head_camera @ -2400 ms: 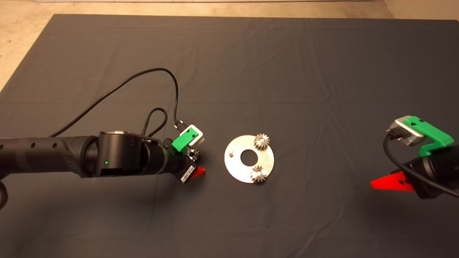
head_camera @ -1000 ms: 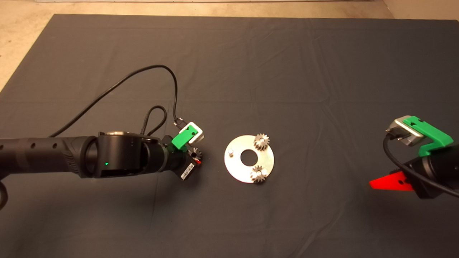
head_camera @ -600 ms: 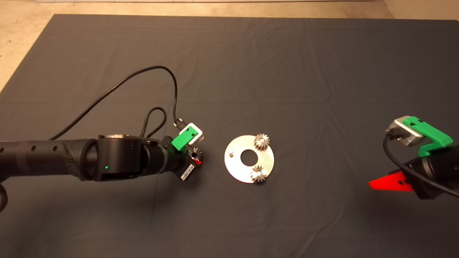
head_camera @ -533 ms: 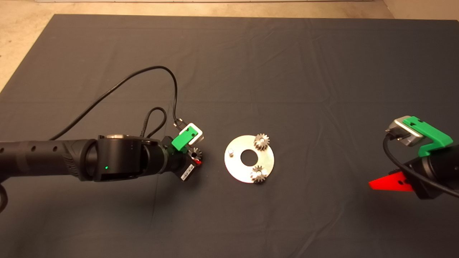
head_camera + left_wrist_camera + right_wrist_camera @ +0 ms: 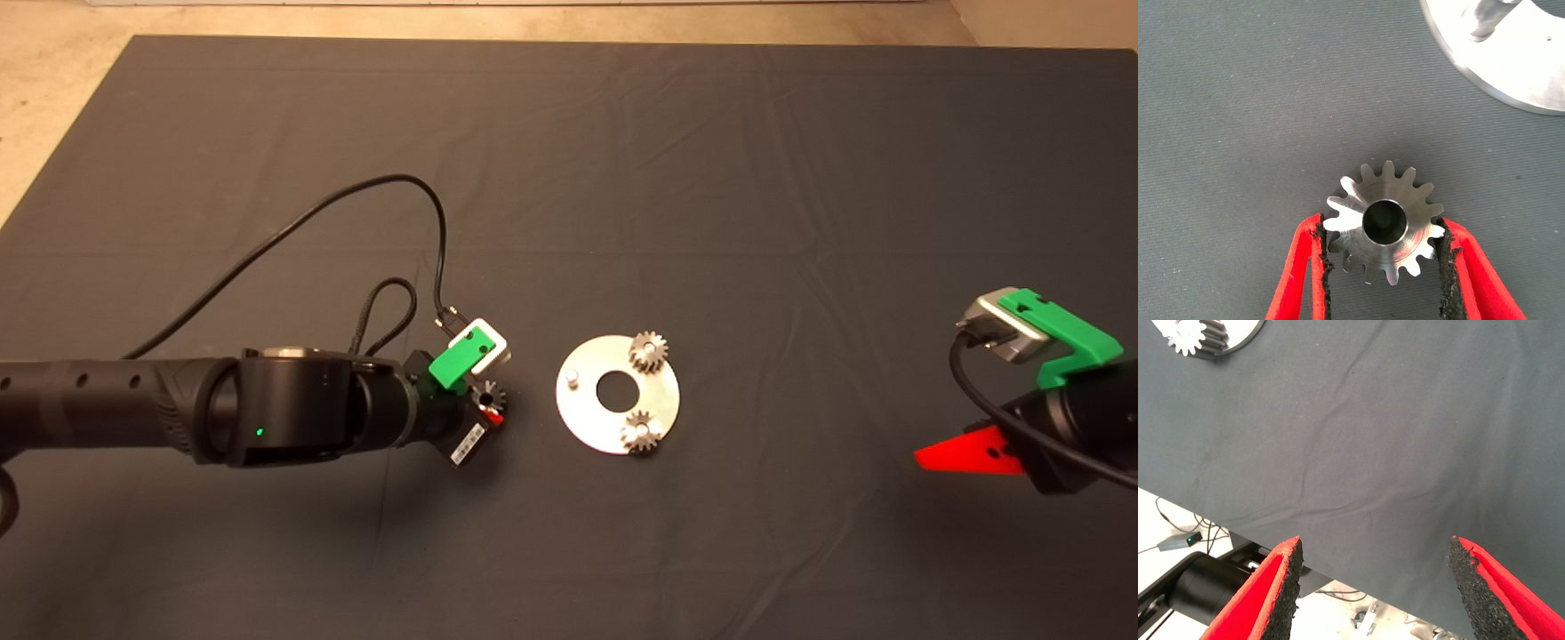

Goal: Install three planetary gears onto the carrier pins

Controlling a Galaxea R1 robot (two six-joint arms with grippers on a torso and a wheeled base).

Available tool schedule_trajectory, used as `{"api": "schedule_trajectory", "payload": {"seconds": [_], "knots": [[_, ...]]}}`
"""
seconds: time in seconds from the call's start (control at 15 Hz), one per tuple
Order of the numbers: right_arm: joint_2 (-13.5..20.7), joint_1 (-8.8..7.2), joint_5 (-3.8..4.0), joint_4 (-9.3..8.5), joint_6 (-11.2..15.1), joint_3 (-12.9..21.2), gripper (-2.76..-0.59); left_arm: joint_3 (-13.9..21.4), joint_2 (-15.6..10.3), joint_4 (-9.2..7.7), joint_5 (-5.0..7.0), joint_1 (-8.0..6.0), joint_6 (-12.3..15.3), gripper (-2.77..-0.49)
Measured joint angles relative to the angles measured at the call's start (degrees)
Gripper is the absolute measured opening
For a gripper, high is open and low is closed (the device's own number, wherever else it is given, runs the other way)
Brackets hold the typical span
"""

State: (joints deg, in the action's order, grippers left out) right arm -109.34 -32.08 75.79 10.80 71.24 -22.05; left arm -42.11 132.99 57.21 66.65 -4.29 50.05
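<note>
Dark mat [image 5: 622,160] fills your view. Your left gripper [image 5: 487,411] sits just left of the disc [image 5: 594,425], clamped on the third gear [image 5: 1385,222]. Your right gripper [image 5: 1375,587] waits spread at the right edge. Two gears [image 5: 648,350] occupy pins; one pin [image 5: 573,378] stands bare.

Open mat [image 5: 533,391] separates the disc's [image 5: 582,418] bare pin [image 5: 573,378] from the left end effector [image 5: 489,409].
</note>
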Motion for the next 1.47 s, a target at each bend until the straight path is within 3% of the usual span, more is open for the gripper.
{"api": "schedule_trajectory", "payload": {"seconds": [0.27,0.47,0.67,0.73,0.87,1.0,1.07,1.27,1.47], "knots": [[0.0,0.01,-0.28,-0.04,0.0,0.0,-1.75,3.03,-0.13,0.01,1.05,-0.02,-0.02,-2.62],[0.0,0.01,-0.4,-0.09,0.0,0.0,-1.75,5.76,-0.07,-0.22,3.23,-0.52,-0.02,-2.68],[-0.01,0.0,-0.44,-0.13,0.0,0.0,-1.75,6.33,1.48,-0.38,4.31,-4.96,0.02,-2.68],[0.0,0.0,-0.43,-0.15,0.0,0.0,-1.75,6.33,2.46,-0.4,4.3,-5.73,0.02,-2.69],[0.02,0.0,-0.62,-0.15,0.0,0.0,-1.75,6.33,4.56,-0.66,4.63,-5.92,0.0,-2.69],[0.0,0.0,-0.88,-0.15,0.0,0.0,-1.75,6.31,6.54,-1.04,6.67,-5.96,-0.02,-2.69],[-0.01,0.0,-0.85,-0.15,0.0,0.0,-1.75,6.09,7.38,-1.3,7.02,-6.1,-0.04,-2.69],[0.11,0.01,-0.88,-0.18,0.0,0.0,-1.75,3.68,8.98,-1.79,6.92,-6.23,-0.26,-2.69],[0.11,0.0,-0.93,-0.2,0.0,0.0,-1.75,0.37,11.02,-3.23,7.13,-6.25,-2.89,-2.69]]}}
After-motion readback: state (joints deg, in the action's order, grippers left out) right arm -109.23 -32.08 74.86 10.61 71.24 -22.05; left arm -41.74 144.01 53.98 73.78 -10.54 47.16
